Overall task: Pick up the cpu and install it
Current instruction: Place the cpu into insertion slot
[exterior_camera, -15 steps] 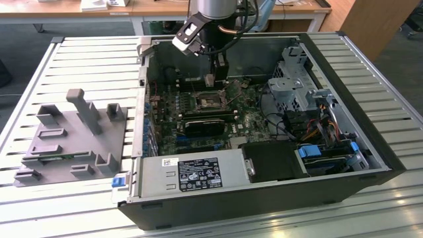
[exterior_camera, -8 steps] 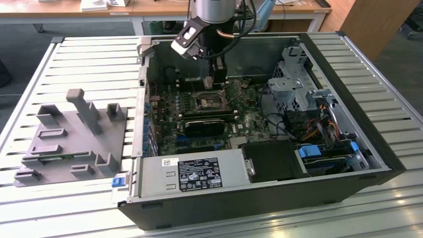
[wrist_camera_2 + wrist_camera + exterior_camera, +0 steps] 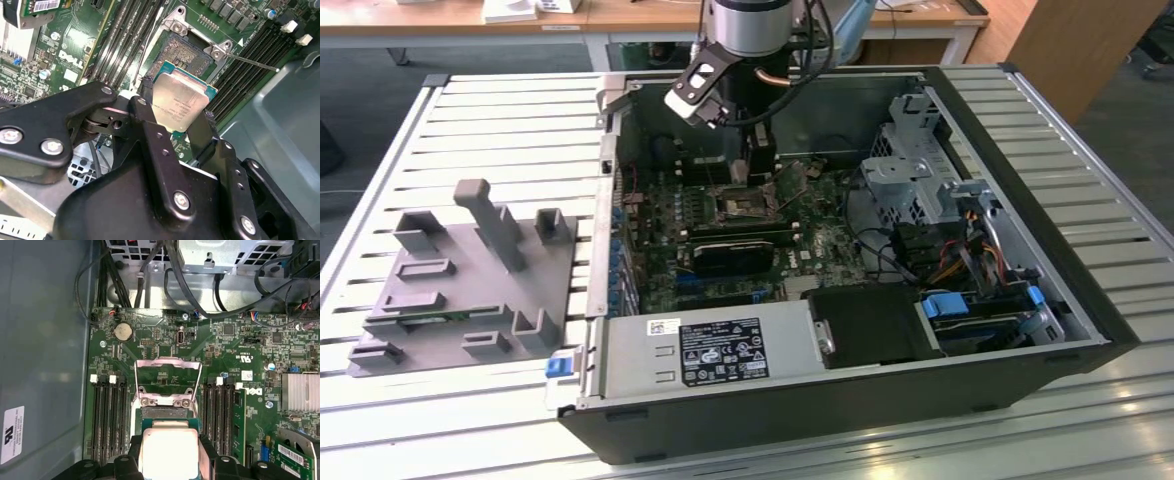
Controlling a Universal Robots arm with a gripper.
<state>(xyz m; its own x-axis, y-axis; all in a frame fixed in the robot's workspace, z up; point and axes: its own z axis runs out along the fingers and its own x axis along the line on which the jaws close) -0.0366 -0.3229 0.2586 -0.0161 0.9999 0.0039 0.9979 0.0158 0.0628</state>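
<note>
Presently the cpu [image 3: 181, 102] is clamped by its opposite edges between the jaws, above the open motherboard socket [image 3: 189, 52]. It is judged light, rigid and fragile; edge holding is advised.

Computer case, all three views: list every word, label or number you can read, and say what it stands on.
Chip in the gripper: faint engraving, too small to read.
Circuit board: white maker's logo, plus codes too small to read.
Power supply sticker: blurred.
Case wall label: too small to read.
</note>
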